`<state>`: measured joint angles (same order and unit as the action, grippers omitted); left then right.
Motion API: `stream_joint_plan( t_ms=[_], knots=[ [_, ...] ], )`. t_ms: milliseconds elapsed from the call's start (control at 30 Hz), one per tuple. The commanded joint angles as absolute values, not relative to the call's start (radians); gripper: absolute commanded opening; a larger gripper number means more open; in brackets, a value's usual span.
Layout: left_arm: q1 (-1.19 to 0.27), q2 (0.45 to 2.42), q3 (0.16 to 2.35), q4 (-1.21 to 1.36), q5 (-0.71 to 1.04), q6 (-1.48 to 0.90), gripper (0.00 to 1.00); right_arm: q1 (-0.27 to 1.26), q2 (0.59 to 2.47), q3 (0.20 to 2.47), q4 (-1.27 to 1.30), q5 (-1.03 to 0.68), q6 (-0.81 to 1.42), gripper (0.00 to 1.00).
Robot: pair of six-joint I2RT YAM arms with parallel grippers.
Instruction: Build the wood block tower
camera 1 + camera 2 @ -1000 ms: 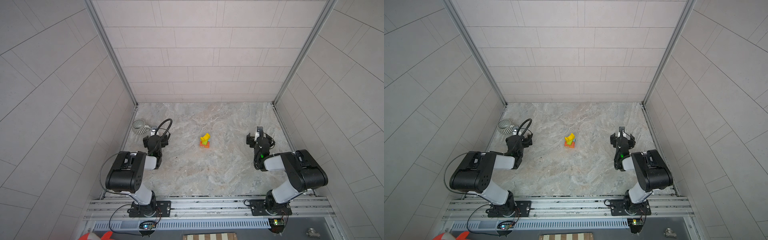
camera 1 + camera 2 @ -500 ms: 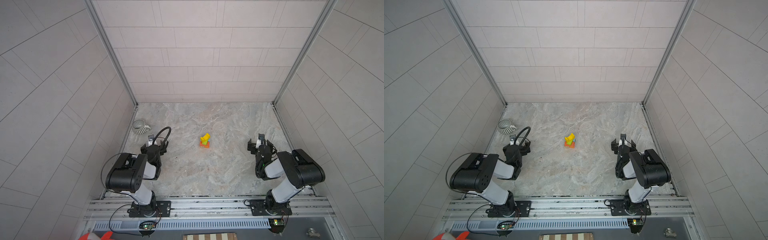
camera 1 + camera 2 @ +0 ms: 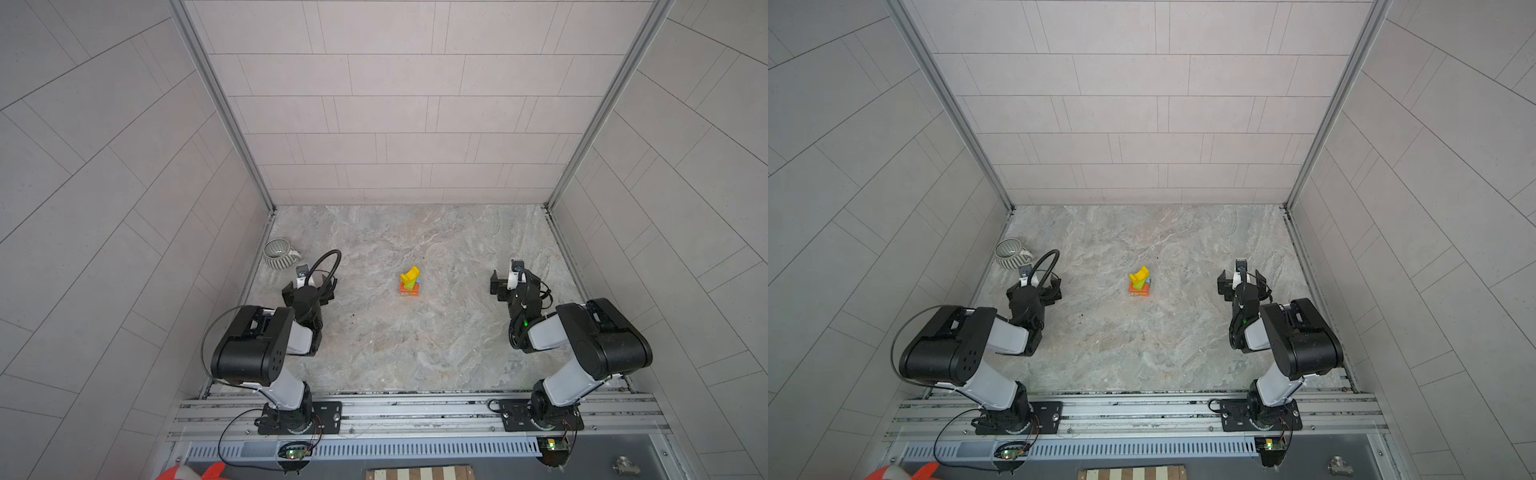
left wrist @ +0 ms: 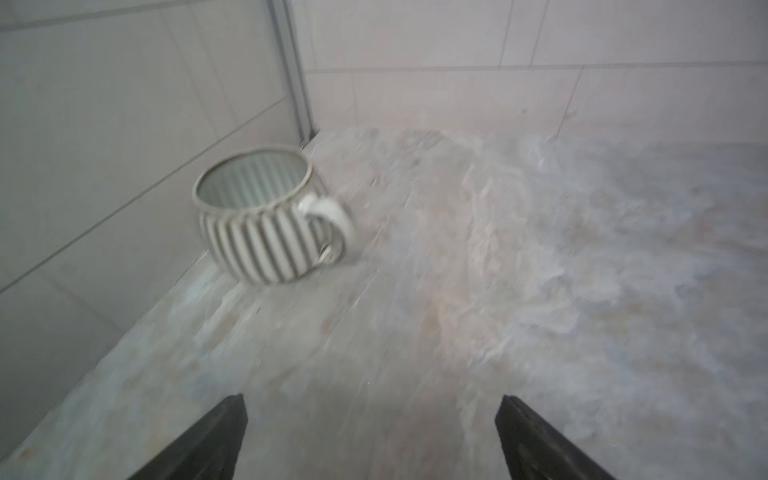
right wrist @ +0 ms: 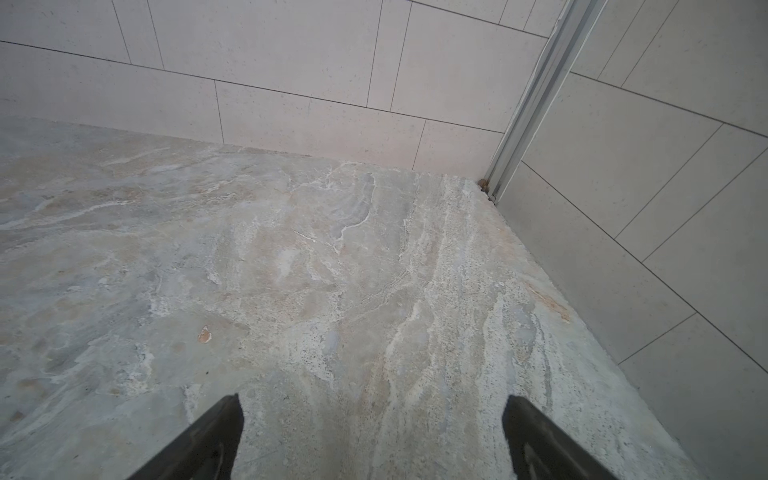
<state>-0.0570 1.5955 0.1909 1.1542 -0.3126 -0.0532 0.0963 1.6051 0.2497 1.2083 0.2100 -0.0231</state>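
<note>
With the far wall taken as twelve o'clock in both top views, a grey ribbed mug [image 3: 279, 254] is seen at about ten o'clock on the marbled counter [image 3: 415, 340]. It stands upright, close against the left wall [image 3: 232, 266], and its handle is turned to about three o'clock. In the left wrist view the mug [image 4: 259, 216] is shown blurred, and nothing is seen inside it.

The left hand [image 3: 309, 286] is found at about four o'clock of the mug, near it but apart. Its jaws are spread wide and nothing is held between them; in the left wrist view only bare counter is seen between the two dark fingertips [image 4: 232, 419].

The wood block tower [image 3: 410, 282] stands near the middle of the counter, well apart from both hands. An orange block [image 3: 409, 291] is seen at its base, green and blue pieces above it, and a yellow arch piece [image 3: 410, 275] on top, which is tilted. The order of the thin middle pieces is too small to be told.

The right hand [image 3: 515, 286] is placed at about three o'clock of the tower. Its jaws are also spread wide and empty, and in the right wrist view only bare counter [image 5: 332, 270] is seen in front of them.
</note>
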Motion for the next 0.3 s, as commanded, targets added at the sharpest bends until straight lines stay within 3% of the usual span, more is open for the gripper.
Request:
stream_joint_plan(
  t_ms=[0,267],
  knots=[
    [-0.047,1.594,0.207,1.262,-0.42,-0.104,1.0,0.101,1.595,0.246,1.215,0.199,-0.038,0.99],
    [-0.05,1.573,0.394,0.906,-0.289,-0.038,1.0,0.069,1.581,0.353,0.995,0.135,-0.021,0.99]
  ],
)
